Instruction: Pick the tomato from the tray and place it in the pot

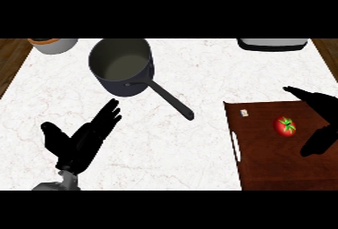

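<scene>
Tomato point(285, 126) is lying on the dark wooden tray point(264, 170) at the right of the counter point(198, 147), and we are bringing our right hand point(321, 120) around it from the right edge, fingers spread on its far side and thumb on its near side, holding nothing and not touching the fruit as far as we can tell. We are judging that the grasp goes best if we are centring the tomato between fingers and thumb before curling in, since a round fruit may be rolling away from a one-sided nudge. Our left hand point(82, 138) is resting open at the near left, empty. The pot point(123, 65) is standing far left of the tray, well apart, its long handle point(170, 99) pointing towards the tray. Bare counter is lying between them, so we are planning to carry high enough to be clearing the handle and the rim. A bowl point(52, 44) and a grey object point(272, 43) are sitting at the far edge.
</scene>
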Robot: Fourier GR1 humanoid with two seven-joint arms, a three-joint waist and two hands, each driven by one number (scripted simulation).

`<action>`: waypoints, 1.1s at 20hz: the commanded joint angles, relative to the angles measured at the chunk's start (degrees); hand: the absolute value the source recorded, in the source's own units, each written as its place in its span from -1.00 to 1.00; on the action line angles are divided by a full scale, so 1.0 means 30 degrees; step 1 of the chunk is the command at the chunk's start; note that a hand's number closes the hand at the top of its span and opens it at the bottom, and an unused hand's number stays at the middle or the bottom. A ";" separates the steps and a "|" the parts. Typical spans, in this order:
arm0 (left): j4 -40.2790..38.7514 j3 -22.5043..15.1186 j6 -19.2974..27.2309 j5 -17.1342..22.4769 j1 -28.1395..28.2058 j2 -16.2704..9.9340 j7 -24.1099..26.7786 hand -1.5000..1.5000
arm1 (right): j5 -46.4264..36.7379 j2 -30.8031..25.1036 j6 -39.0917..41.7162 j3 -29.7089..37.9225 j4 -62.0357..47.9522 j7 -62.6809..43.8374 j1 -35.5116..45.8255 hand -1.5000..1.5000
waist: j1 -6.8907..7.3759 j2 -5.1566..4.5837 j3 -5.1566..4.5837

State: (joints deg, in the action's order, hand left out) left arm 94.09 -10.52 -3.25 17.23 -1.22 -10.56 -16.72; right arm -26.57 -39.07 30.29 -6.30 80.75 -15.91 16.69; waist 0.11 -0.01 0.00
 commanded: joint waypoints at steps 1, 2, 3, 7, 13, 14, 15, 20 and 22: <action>-0.0157 0.0472 -0.0610 -0.0143 0.0467 0.0318 0.0289 0.00 | -0.1157 0.0516 0.0495 0.0742 0.0855 0.0245 -0.0811 -1.00 | -0.0027 0.0014 -0.0003; -0.0247 0.0882 -0.1162 0.0306 0.0077 0.0016 0.0302 0.00 | -0.2127 0.0675 -0.0222 0.0257 -0.1376 0.1653 0.0060 -1.00 | 0.0043 -0.0008 0.0000; -0.0062 0.0407 0.0047 -0.0466 -0.0648 0.0743 -0.0491 0.00 | -0.1839 0.1485 0.0545 0.0233 -0.1598 0.0417 0.1254 -1.00 | 0.0060 -0.0010 0.0000; -0.0027 0.1115 -0.1005 -0.0008 -0.0411 0.0402 -0.0602 0.00 | -0.3402 0.1504 -0.0082 0.0483 -0.2712 0.2115 0.0781 -1.00 | 0.0067 -0.0014 0.0001; -0.1099 0.0952 -0.1259 -0.1321 0.0142 0.0957 0.0793 0.00 | -0.4725 0.1800 -0.0434 0.1013 -0.3185 0.3135 -0.0250 -1.00 | 0.0029 -0.0018 0.0001; -0.0858 0.1557 -0.1598 -0.0842 -0.0525 0.0789 0.0453 0.00 | -0.4759 0.2220 0.0117 0.1236 -0.3087 0.2426 0.0317 -1.00 | 0.0024 -0.0009 -0.0001; 0.0169 0.0931 -0.0315 -0.1056 -0.0688 0.1528 -0.1494 0.00 | -0.4479 0.2399 0.0565 0.1613 -0.2468 0.1855 0.0154 -1.00 | 0.0002 0.0004 0.0000; 0.0029 0.0904 -0.1182 -0.1395 0.0354 0.1568 -0.0208 0.00 | -0.6221 0.2339 -0.0805 0.1605 -0.6389 0.4502 0.1574 -1.00 | 0.0116 -0.0024 0.0004; -0.0443 0.1220 -0.1706 -0.1393 0.0491 0.1557 0.0471 0.00 | -0.6172 0.3097 0.0098 0.1695 -0.4173 0.2790 0.0774 -1.00 | 0.0014 0.0002 -0.0003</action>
State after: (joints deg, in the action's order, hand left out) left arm 94.72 -7.39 -6.93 13.64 -0.02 -6.50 -17.48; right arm -43.00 -31.76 29.88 -1.33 68.20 -5.95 18.52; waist 0.23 -0.01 0.00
